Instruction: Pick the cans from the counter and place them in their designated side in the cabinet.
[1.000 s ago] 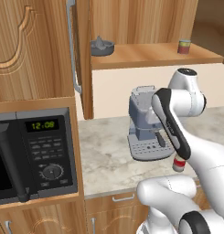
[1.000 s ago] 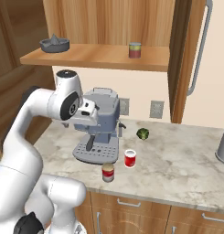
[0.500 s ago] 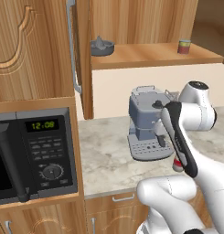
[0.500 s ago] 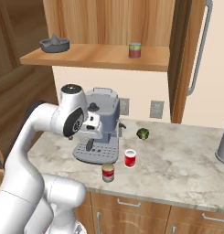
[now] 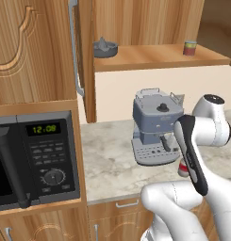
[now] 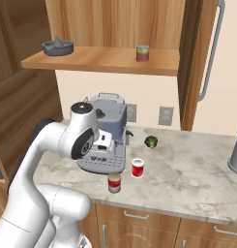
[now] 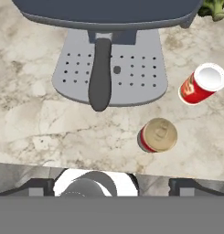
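Hand view: darker can [image 7: 158,135] sits just above the open, empty fingers [image 7: 186,186] (bright red can [image 7: 202,83] beyond).

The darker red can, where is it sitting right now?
In the right base view the darker red can stands near the counter's front edge, beside the bright red can and before the coffee machine.

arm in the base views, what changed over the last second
The arm swung down and toward the base, its wrist sinking from above the coffee machine to in front of it. Nothing was grasped. Both cans, bright red and darker red, stayed on the counter.
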